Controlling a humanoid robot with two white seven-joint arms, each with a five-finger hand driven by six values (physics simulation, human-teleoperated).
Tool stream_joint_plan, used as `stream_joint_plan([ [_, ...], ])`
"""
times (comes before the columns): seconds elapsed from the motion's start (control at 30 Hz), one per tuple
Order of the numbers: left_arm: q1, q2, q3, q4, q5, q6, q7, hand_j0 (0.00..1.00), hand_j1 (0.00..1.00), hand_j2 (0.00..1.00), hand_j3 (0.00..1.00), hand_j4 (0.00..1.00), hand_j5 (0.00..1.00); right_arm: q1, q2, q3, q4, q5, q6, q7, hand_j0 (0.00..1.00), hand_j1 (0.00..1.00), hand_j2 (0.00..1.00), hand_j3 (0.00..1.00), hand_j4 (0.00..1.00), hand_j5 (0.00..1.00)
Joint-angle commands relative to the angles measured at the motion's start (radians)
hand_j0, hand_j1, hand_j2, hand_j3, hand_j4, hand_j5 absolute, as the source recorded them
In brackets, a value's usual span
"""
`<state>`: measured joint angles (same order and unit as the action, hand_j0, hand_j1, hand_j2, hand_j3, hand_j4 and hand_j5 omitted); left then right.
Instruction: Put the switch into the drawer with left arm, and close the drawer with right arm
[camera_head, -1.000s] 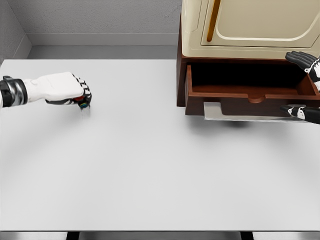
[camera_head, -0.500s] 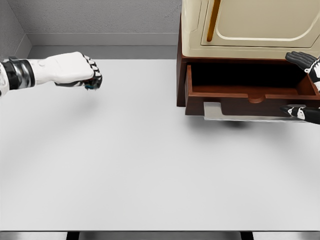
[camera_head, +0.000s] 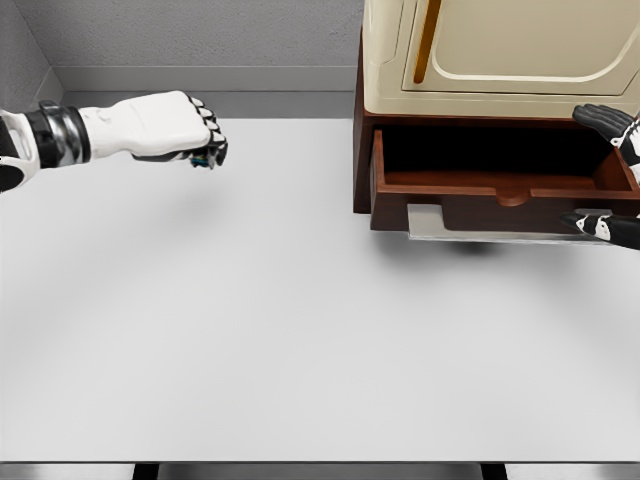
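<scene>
The flat white bench (camera_head: 300, 340) fills the front. Further back on the right, the brown wooden drawer (camera_head: 500, 195) stands pulled open, with a shiny grey metal handle (camera_head: 490, 228) along its front. The right hand (camera_head: 608, 170) is at the drawer's right end, fingers spread, holding nothing. On the left, the left hand (camera_head: 165, 127) is curled into a fist, held above the bench. A small dark switch (camera_head: 205, 157) with a bit of green peeks out from its fingers. Behind the drawer stands a cream cabinet (camera_head: 500, 50). No writing can be read.

White table (camera_head: 300, 350) before grey walls (camera_head: 200, 35); cream cabinet (camera_head: 500, 50) at right.
</scene>
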<state>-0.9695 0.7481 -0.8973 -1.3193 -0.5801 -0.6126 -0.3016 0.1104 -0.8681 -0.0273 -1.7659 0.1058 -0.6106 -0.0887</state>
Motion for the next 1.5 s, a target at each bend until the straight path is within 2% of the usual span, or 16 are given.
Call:
stream_joint_plan([
  [0.0, 0.000, -0.007, 0.001, -0.015, 0.005, 0.002, 0.001, 0.47, 0.47, 0.47, 0.47, 0.47, 0.47, 0.000, -0.002, 0.001, 0.000, -0.009, 0.000, 0.000, 1.00, 1.00, 1.00, 1.00, 1.00, 1.00],
  [0.37, -0.032, -0.069, 0.001, -0.044, 0.009, 0.002, -0.001, 0.47, 0.47, 0.47, 0.47, 0.47, 0.47, 0.000, -0.002, 0.000, 0.000, -0.009, 0.000, 0.000, 1.00, 1.00, 1.00, 1.00, 1.00, 1.00],
  [0.73, -0.037, -0.069, 0.012, -0.150, 0.022, 0.002, -0.001, 0.47, 0.47, 0.47, 0.47, 0.47, 0.47, 0.002, -0.002, 0.000, 0.000, -0.009, 0.000, 0.000, 1.00, 1.00, 1.00, 1.00, 1.00, 1.00],
  [1.13, -0.054, -0.138, 0.008, -0.196, 0.020, 0.002, -0.001, 0.47, 0.47, 0.47, 0.47, 0.47, 0.47, 0.002, -0.002, 0.000, 0.000, -0.009, 0.000, 0.000, 1.00, 1.00, 1.00, 1.00, 1.00, 1.00],
  [1.47, -0.057, -0.150, 0.005, -0.256, 0.031, 0.002, -0.001, 0.47, 0.47, 0.47, 0.47, 0.47, 0.47, 0.002, -0.002, 0.000, 0.000, -0.011, 0.000, 0.000, 1.00, 1.00, 1.00, 1.00, 1.00, 1.00],
])
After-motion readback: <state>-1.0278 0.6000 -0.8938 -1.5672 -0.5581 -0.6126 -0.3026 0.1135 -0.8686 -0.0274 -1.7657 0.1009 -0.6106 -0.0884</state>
